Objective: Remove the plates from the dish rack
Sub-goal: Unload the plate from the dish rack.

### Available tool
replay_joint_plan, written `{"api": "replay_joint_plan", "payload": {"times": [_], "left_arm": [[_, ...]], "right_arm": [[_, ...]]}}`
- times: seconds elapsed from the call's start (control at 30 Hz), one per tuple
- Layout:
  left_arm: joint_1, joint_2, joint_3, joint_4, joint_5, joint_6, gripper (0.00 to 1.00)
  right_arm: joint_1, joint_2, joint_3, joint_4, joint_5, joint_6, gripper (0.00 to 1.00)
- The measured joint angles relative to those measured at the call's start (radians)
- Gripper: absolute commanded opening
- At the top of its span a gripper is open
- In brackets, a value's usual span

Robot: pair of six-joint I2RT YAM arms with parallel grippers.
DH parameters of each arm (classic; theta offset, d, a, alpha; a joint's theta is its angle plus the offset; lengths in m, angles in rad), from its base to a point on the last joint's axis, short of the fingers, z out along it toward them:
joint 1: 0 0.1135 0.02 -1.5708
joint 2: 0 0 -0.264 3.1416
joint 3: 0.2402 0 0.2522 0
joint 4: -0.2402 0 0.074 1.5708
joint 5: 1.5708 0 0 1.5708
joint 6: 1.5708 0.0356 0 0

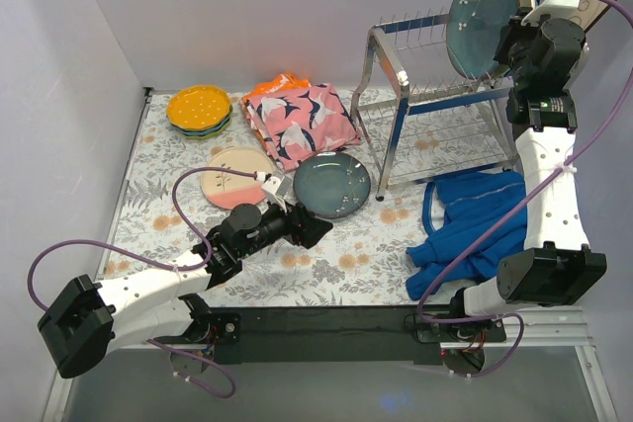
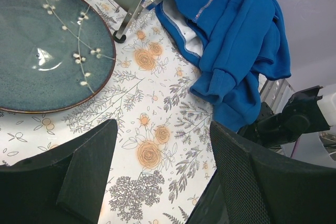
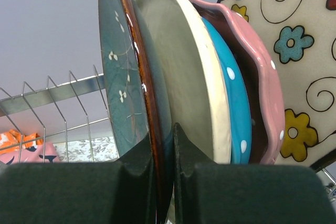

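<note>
Right gripper (image 3: 164, 148): its black fingers (image 3: 131, 182) are closing on the lower rim of one plate, with only the rim's thickness between them. I am reading this as a firm clamp.
Held plate: the dark teal round ceramic plate with white blossom sprigs (image 3: 119, 77) is standing on edge. It is rising from the fingers toward 12 o'clock, with its glazed face turning to 9 o'clock.
Neighbours: a cream round plate (image 3: 184, 77) is crowding just behind it at 3 o'clock. Next come a blue white-dotted round plate (image 3: 233, 103), a pink wavy-rimmed round plate (image 3: 262, 93) and, farthest, a square cream floral plate (image 3: 296, 51).
Rack: the tall chrome wire dish rack (image 1: 396, 96) is standing at 1 o'clock on the table. Its bare prongs are running off toward 9 o'clock from the held plate. The fingers are hiding whether the rim is sitting in a slot.
Deciding relation: the plate's plane is running upright between the fingers. A lift should therefore be going toward 12 o'clock along that plane, or easing toward the open 9 o'clock side, never toward 3 o'clock.
Left gripper (image 2: 163, 129): its fingers are spreading wide and gripping nothing.
Table plate: a second dark teal round plate (image 2: 42, 40) is lying flat at 10 o'clock from the left gripper.
Nearer arm: the right arm is working at the rack, while the left is hovering well apart at 7 o'clock.
</note>
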Motion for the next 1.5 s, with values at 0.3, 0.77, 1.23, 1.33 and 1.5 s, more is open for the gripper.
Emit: {"api": "replay_joint_plan", "payload": {"times": [0.3,0.77,1.23,1.33,1.5], "left_arm": [[0.0,0.008,0.007,0.0,0.001,0.002,0.69],[0.0,0.023,0.011,0.0,0.006,0.002,0.69],[0.0,0.042,0.013,0.0,0.007,0.003,0.69],[0.0,0.048,0.013,0.0,0.007,0.005,0.69],[0.0,0.05,0.013,0.0,0.006,0.005,0.69]], "right_arm": [[0.0,-0.005,-0.009,0.016,-0.006,-0.01,0.01],[-0.01,-0.042,-0.053,0.114,-0.033,-0.023,0.01],[0.008,-0.086,-0.095,0.246,-0.092,0.116,0.01],[0.007,-0.086,-0.095,0.242,-0.069,0.164,0.01],[0.007,-0.086,-0.094,0.22,-0.026,0.28,0.01]]}}
